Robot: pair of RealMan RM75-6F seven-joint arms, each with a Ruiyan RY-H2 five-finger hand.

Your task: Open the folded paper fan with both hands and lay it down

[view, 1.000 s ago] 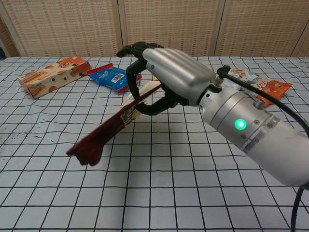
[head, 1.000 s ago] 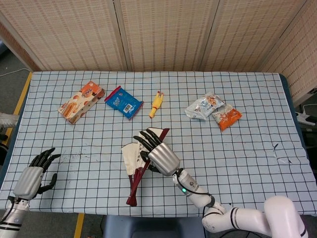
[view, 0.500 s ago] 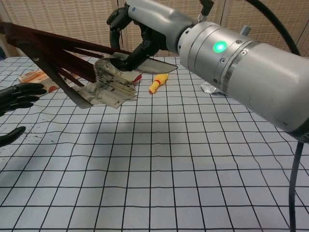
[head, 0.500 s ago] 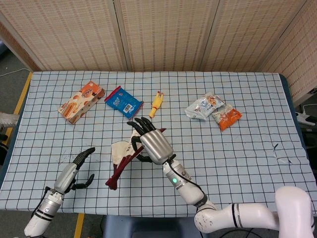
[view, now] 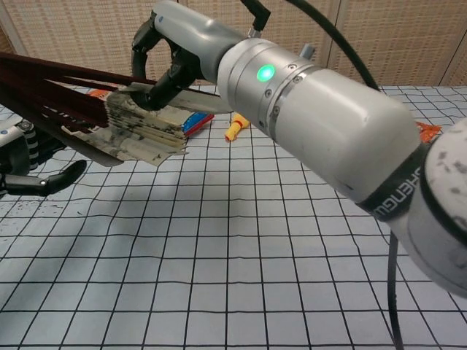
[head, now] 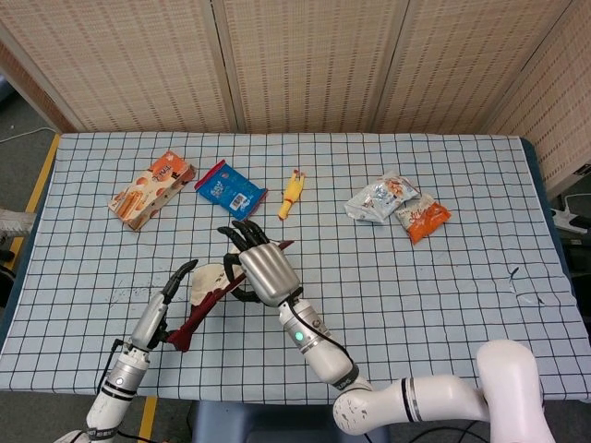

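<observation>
The paper fan (head: 209,293) has dark red ribs and cream paper and is partly spread. My right hand (head: 260,268) grips it near the paper end and holds it above the table, tilted, with its handle end raised on the left. In the chest view the right hand (view: 169,45) pinches the top guard, and the ribs (view: 44,91) run off to the left past the paper (view: 142,130). My left hand (head: 162,306) reaches up beside the handle end with its fingers spread. In the chest view the left hand (view: 28,169) sits just under the ribs, holding nothing that I can see.
Along the far side of the checked tablecloth (head: 443,295) lie an orange cracker box (head: 150,189), a blue packet (head: 230,190), a yellow toy chicken (head: 292,193), a silver snack bag (head: 380,198) and an orange snack bag (head: 424,218).
My right hand has lifted the fan and carried it left, and the fan has spread a little. My left hand has come in from the table's left corner to the fan's handle end.
</observation>
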